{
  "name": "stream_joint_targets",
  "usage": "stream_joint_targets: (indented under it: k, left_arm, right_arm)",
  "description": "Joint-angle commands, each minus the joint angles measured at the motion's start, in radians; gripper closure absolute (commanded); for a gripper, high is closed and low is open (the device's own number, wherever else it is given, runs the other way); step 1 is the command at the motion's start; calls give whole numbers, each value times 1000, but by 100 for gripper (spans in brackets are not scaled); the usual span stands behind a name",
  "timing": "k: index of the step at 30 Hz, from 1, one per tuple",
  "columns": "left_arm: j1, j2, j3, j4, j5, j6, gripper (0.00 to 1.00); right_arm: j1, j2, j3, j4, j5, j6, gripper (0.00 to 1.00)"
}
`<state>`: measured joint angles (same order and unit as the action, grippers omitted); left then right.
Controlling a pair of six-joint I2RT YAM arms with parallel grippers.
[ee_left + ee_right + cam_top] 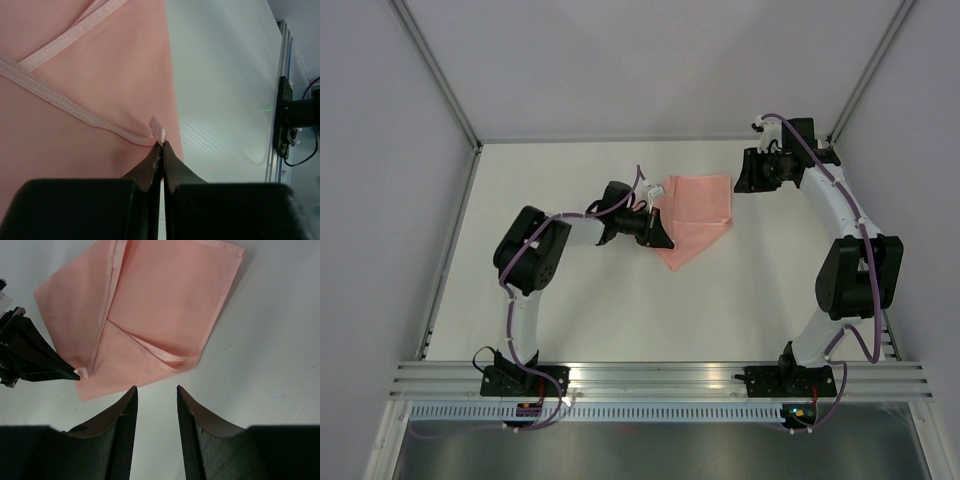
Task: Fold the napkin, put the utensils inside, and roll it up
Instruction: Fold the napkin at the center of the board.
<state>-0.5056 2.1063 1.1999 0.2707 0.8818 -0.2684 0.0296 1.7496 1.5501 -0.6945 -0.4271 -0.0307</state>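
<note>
The salmon-pink napkin (695, 212) lies partly folded at the table's far middle, and it also shows in the left wrist view (75, 75) and the right wrist view (165, 305). My left gripper (665, 236) is shut on a corner of the napkin's hemmed edge, pinched at its tips (162, 145). My right gripper (748, 175) is open and empty, hovering just beyond the napkin's right side, with its tips (156, 390) apart over bare table. The left gripper also shows in the right wrist view (75, 374). The fork is out of view.
The white table (590, 310) is bounded by grey walls and a metal rail (660, 378) along the near edge. The rail and a cable show at the right of the left wrist view (285, 125).
</note>
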Motion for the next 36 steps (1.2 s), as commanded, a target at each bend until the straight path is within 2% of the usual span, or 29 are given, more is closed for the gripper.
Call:
stream_joint_targets:
  k: [1,10,13,17,20,25,30,36]
  left_arm:
    - [-13,-51,-3,-16,-17,69,97]
    - [-17,-80,-26,-61,-38,120,87]
    - [-19,-88,-29,-62,-40,123,81]
    - [-17,-101,-25,-64,-40,123,65]
    - [-19,-111,-17,-64,-37,121,59]
    - [-17,-117,-8,-57,-35,110,57]
    - [-8,-183,-46,77,-66,25,57]
    - [39,-299,-77,104,-299,-83,54]
  right_arm:
    - [9,4,5,18,22,0,57]
    - [18,11,5,20,31,0,57]
    - [20,13,7,20,36,0,57]
    - [26,14,5,20,40,-1,57]
    - [27,16,5,20,42,-1,57]
    - [30,16,7,21,45,-2,57]
    - [43,16,4,21,54,-8,58]
    - [79,18,-1,24,76,-11,57]
